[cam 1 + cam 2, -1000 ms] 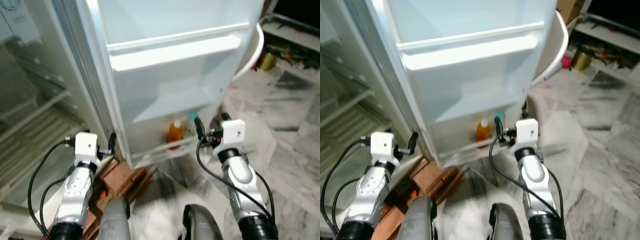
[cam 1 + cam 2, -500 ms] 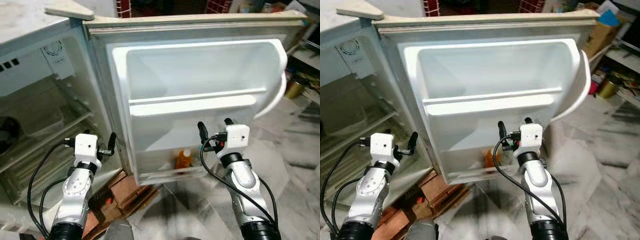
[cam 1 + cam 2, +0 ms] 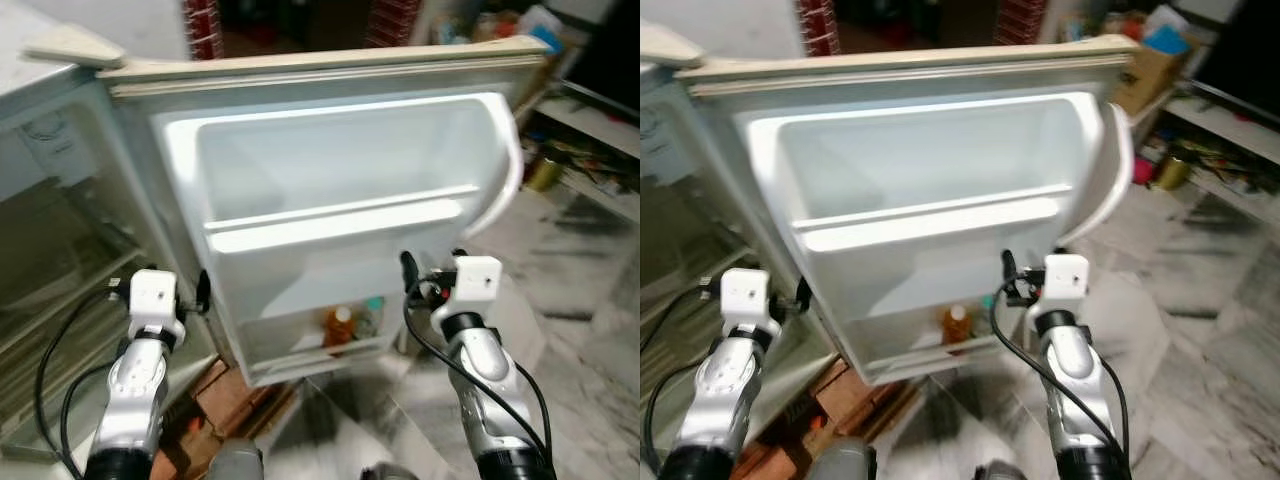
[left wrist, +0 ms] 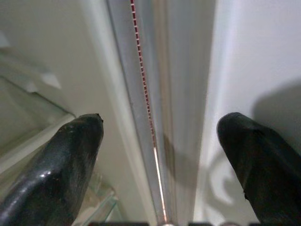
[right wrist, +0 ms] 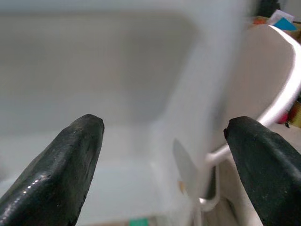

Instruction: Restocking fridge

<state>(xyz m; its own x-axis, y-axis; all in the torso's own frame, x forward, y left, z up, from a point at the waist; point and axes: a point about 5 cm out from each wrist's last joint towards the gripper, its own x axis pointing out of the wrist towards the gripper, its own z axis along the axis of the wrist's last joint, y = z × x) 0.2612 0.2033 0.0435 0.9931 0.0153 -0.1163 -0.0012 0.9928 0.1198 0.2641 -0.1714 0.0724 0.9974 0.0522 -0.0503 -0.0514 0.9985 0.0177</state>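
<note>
Bottles, an orange bottle [image 3: 340, 326] and seemingly a teal-capped one [image 3: 371, 315], stand in the fridge door [image 3: 340, 150] bottom shelf, railed against tipping. Left gripper [image 4: 160, 141] and right gripper [image 5: 162, 141] hover wide, empty.

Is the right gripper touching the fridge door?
Apart. The right wrist view shows the right gripper open, with the fridge door lying beyond its tips.

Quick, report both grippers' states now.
Left gripper: open, holding nothing, its fingers either side of the fridge door's hinge edge.
Right gripper: open, holding nothing, facing the door's outer edge.
</note>
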